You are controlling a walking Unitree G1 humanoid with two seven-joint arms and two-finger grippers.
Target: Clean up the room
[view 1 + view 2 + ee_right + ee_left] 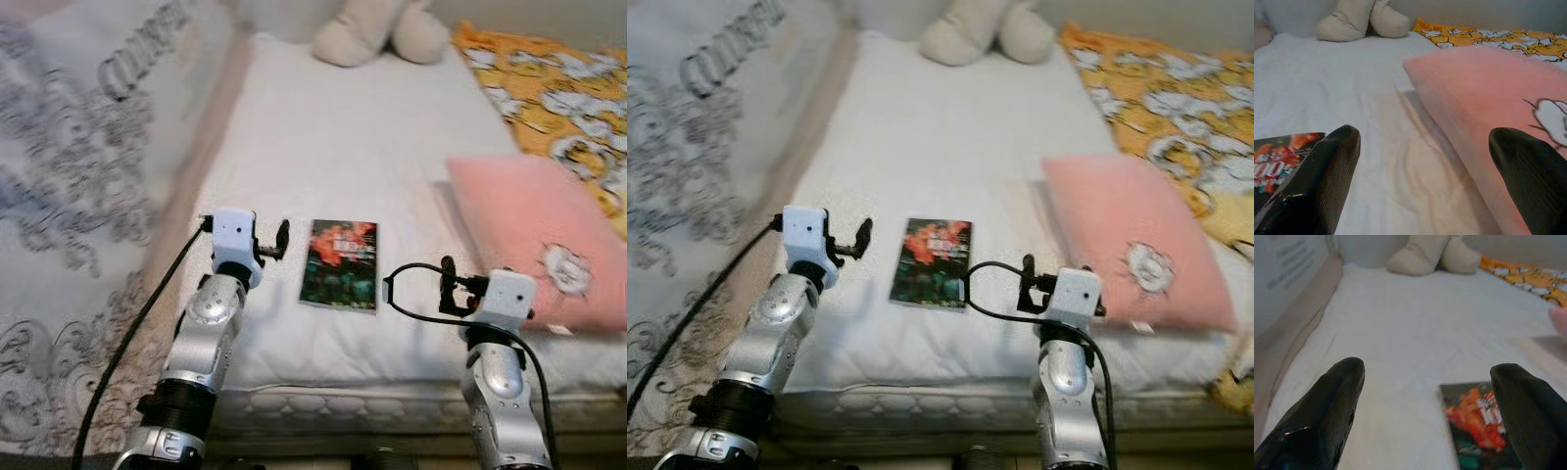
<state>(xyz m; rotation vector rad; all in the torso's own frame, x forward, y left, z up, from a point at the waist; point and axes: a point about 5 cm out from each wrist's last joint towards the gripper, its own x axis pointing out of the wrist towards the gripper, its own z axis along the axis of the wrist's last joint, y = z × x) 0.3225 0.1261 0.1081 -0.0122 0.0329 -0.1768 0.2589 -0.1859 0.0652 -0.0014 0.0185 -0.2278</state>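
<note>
White bedding covers the bed (333,147), which runs away from the robot between a grey patterned hanging (78,196) on its left and an orange printed blanket (549,88) on its right. At the far end lies a cream plush toy (377,29). A book (339,264) with a red and dark green cover lies flat near the bed's front edge, between the two arms. A pink pillow (539,235) with a white motif lies to the right of the book, apart from it. The left gripper (1425,411) hovers over the sheet just left of the book, fingers spread apart and holding nothing. The right gripper (1425,176) hovers between the book and the pillow, fingers likewise apart and empty.
</note>
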